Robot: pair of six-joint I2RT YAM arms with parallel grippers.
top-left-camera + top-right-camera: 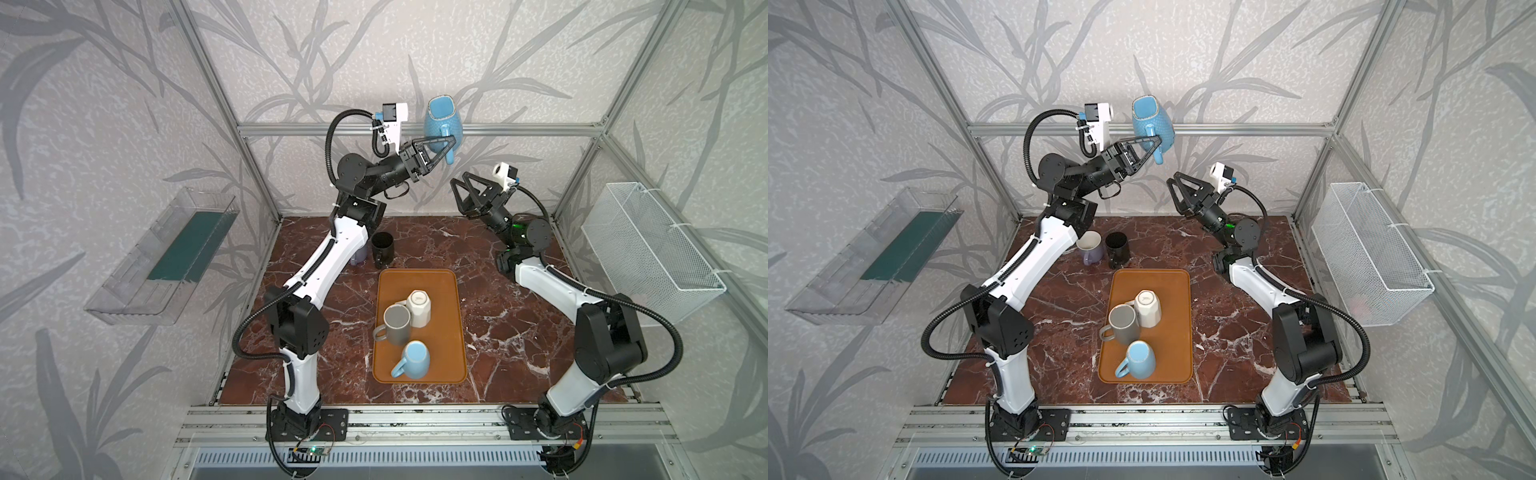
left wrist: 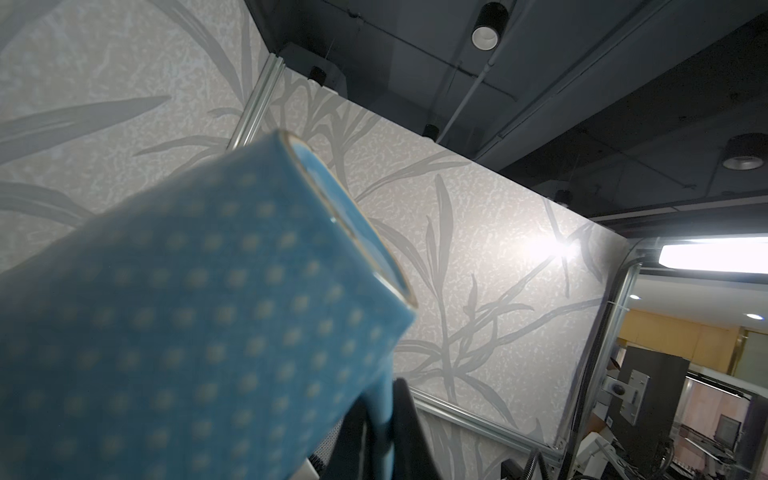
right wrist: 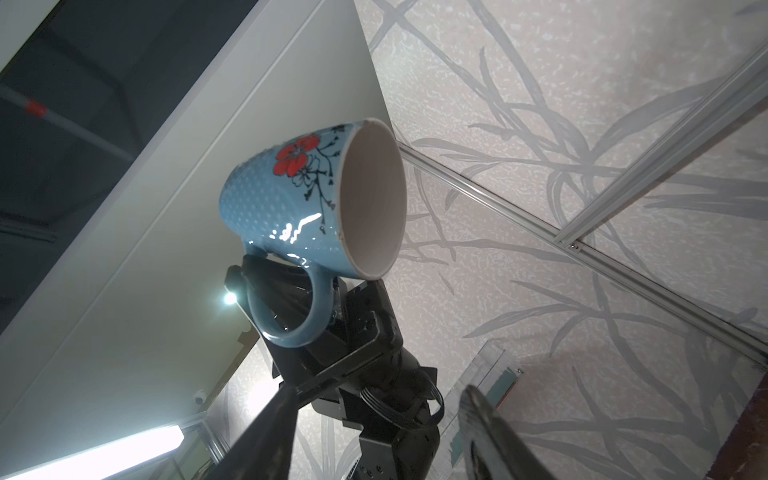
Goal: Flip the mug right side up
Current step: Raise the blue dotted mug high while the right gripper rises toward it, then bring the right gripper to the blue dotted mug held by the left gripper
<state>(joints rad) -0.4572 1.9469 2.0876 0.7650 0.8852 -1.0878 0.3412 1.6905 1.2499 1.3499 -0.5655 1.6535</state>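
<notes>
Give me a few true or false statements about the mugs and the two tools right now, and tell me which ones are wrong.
1. The left tool holds the blue dotted mug by its handle, high above the table. True.
2. The right tool is shut on a mug. False: it is open and empty.
3. The cream mug, grey mug and pale blue mug are on the orange tray. True.
4. The black mug is on the tray. False: it stands on the table beyond the tray.

Purple mug [image 1: 359, 257] mostly behind the left arm [image 1: 332, 253]; blue mug [image 2: 187, 311] blurred, cropped.
</notes>
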